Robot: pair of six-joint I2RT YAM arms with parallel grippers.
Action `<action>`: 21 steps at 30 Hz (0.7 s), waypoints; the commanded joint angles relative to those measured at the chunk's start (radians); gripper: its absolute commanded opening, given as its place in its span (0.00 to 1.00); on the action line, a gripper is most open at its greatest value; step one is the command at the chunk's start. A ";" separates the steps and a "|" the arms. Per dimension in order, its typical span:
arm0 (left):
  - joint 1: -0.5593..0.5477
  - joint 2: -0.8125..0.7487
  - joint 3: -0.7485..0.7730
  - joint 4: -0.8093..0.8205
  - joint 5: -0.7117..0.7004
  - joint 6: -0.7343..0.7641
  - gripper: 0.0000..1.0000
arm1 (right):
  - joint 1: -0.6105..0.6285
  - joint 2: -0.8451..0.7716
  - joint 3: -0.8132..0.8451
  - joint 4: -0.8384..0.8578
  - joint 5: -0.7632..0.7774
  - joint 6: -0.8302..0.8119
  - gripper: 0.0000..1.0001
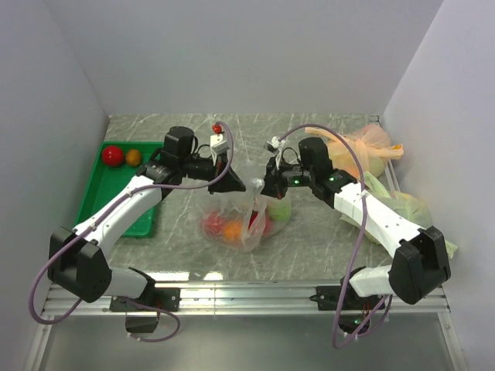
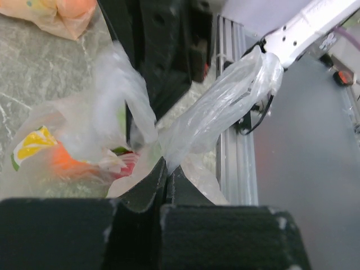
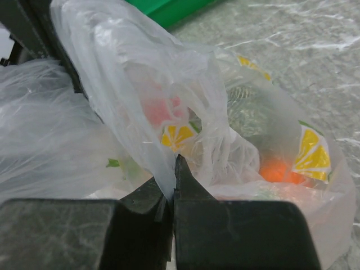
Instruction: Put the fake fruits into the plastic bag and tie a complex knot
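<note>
— Where is the plastic bag (image 1: 246,224)?
— On the marble table (image 1: 325,241), about midway between the two arms, slumped in a low heap with its top held up.
— And the fake fruits (image 1: 232,229)?
— Several sit inside it, seen through the film: red and orange ones low on the left side, a light green one on the right. A red ball (image 1: 113,154) and an orange ball (image 1: 134,157) lie outside it, side by side at the far end of the green tray (image 1: 104,184) by the left wall.
— What about the left gripper (image 2: 166,171)?
— Its fingers are pressed together on a twisted strip of the bag's plastic; in its wrist view the strip runs up and to the right from the tips.
— And the right gripper (image 3: 175,169)?
— Closed as well, nipping a fold of the bag's film right at the fingertips. The plastic behind the fold carries lemon-slice prints (image 3: 313,152).
— How do the two stand to each other?
— From above they face one another over the bag, near but apart, one at each side of its raised top.
— Anything else on the table?
— An orange-tinted bag (image 1: 363,147) at the far right, and a pale green bag (image 1: 406,207) just nearer, beside the right arm.
</note>
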 commanded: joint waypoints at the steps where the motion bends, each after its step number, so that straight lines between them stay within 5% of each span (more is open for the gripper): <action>1: -0.015 0.014 0.012 0.187 -0.011 -0.170 0.01 | 0.011 0.014 0.055 -0.038 -0.070 -0.036 0.00; 2: -0.017 0.020 0.007 0.225 -0.015 -0.190 0.01 | 0.011 0.014 0.055 -0.041 -0.080 -0.040 0.00; 6: -0.017 0.032 -0.003 0.225 -0.024 -0.215 0.01 | -0.006 -0.013 0.036 -0.068 -0.087 -0.064 0.35; 12: -0.017 0.025 -0.013 0.206 -0.021 -0.189 0.01 | -0.130 -0.072 -0.034 -0.088 -0.070 -0.112 0.58; 21: -0.018 0.020 0.013 0.104 -0.011 -0.108 0.01 | -0.258 -0.127 -0.083 -0.187 -0.164 -0.220 0.63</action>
